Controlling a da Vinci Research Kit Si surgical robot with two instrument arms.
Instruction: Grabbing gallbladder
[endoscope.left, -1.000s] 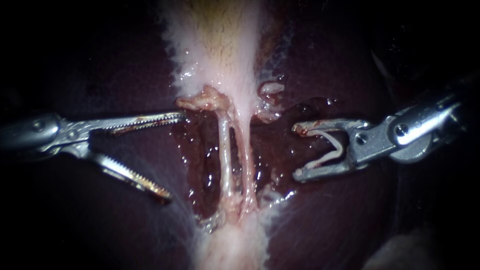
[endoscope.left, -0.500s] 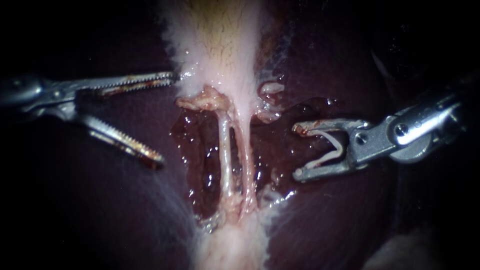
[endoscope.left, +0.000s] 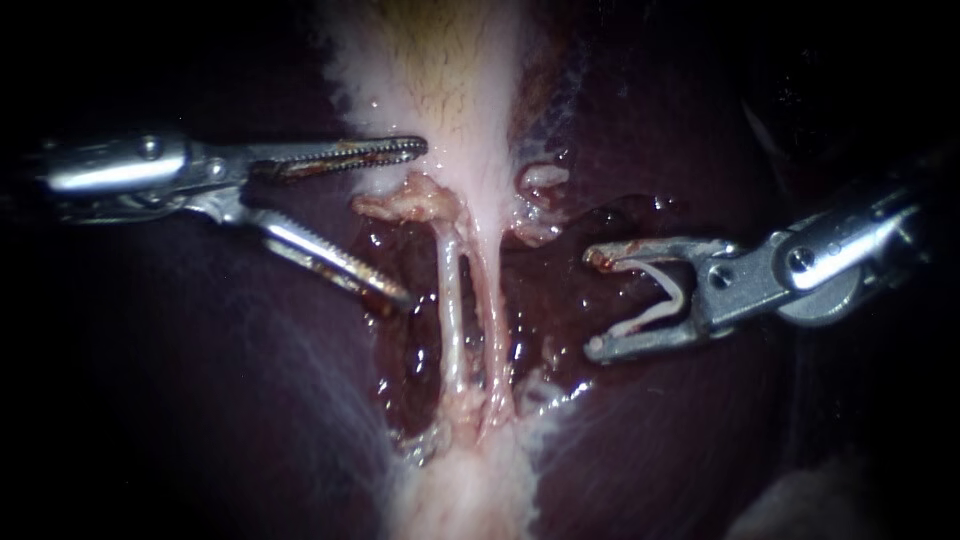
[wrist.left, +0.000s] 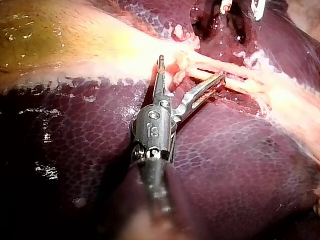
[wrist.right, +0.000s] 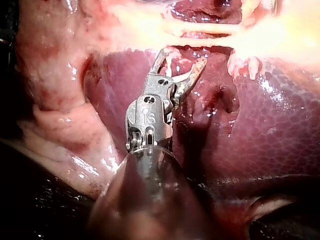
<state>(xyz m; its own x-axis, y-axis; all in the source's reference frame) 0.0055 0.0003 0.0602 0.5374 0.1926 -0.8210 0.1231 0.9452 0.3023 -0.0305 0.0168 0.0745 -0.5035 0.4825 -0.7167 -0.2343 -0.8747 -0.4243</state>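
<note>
**Left instrument closes in on the gallbladder's lower end**

Since half a second ago the left instrument (endoscope.left: 410, 222) has pushed in toward the middle of the endoscope view. Its jaws are spread wide and hold nothing. The upper jaw now overlaps the pale edge of the gallbladder (endoscope.left: 430, 90), and the lower jaw's tip is just beside the nearer of two pale tubes (endoscope.left: 450, 310). The right instrument (endoscope.left: 590, 303) has not shifted. Its jaws are also apart and clear of the tissue, with a pale V-shaped strip (endoscope.left: 660, 295) lying in the gap near the hinge.

Under both instruments lies the dark, wet liver (endoscope.left: 200, 400). It opens into a glistening red raw bed (endoscope.left: 400, 340), which the tubes cross. Farther back the gallbladder rises as a pale band, yellowish at its middle.

The left wrist view shows the left instrument (wrist.left: 191, 66) with a small pale clump (wrist.left: 177, 75) between its open jaws, though whether either jaw touches it is unclear. This view also shows the yellow-green gallbladder (wrist.left: 60, 40) beside the instrument and the liver's (wrist.left: 225, 165) fine mottled pattern. Only the right wrist view shows pink folded tissue (wrist.right: 50, 120) beside the right instrument (wrist.right: 182, 56).
</note>
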